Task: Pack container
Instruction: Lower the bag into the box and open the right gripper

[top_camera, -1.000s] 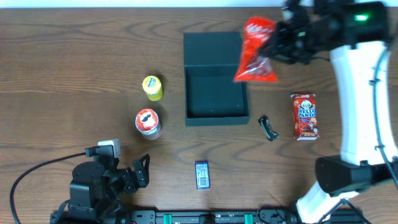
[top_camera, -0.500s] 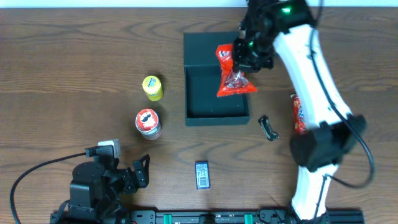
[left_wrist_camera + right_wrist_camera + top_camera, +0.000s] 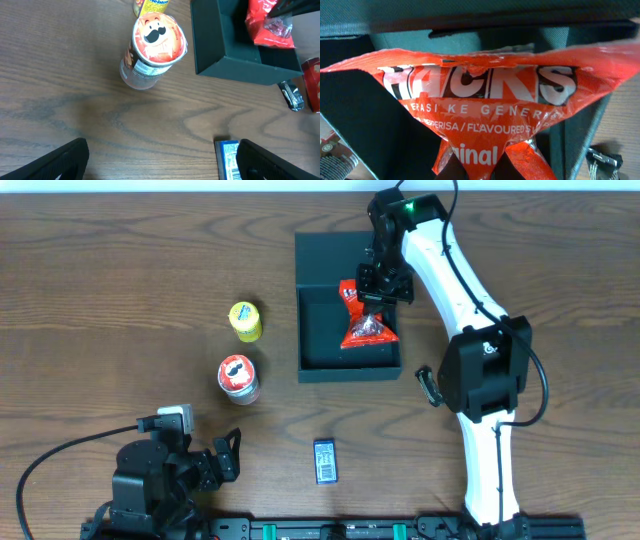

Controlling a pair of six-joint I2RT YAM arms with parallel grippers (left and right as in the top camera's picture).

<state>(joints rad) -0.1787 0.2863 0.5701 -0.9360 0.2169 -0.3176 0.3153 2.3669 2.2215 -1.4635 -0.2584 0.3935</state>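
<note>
overhead cam looked straight down on the whole table (image 3: 120,240), left wrist cam sat low facing the container (image 3: 225,55), right wrist cam hugged the red bag (image 3: 480,95), all three shared it

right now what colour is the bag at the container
The bag is red with white lettering; right wrist view shows it best.

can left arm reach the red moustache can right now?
Probably yes. The left gripper is open, and the red moustache can stands straight ahead with only bare table between. The yellow can sits beyond, out of the way.
</note>
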